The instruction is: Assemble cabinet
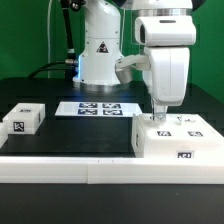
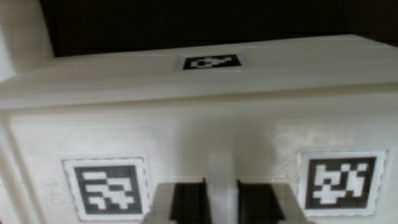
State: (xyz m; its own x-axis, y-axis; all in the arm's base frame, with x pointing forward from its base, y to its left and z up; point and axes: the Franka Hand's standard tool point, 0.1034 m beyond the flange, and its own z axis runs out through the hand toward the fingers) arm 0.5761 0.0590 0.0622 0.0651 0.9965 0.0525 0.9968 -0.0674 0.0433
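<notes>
The cabinet box [image 1: 180,142] is a blocky white box with square tags and stands at the exterior view's right, near the front. My gripper [image 1: 157,118] comes straight down onto its top at the far left corner. In the wrist view the box [image 2: 214,110] fills the picture, with one tag [image 2: 111,187] on each side of my gripper [image 2: 221,200]. The dark fingers [image 2: 180,203] stand close together, and a narrow strip of the box's white plastic fills the gap between them. A small white tagged block [image 1: 22,120] lies apart at the exterior view's left.
The marker board [image 1: 97,108] lies flat in the middle of the dark table, in front of the robot base [image 1: 100,55]. A long white border rail [image 1: 90,172] runs along the front. A green wall stands behind.
</notes>
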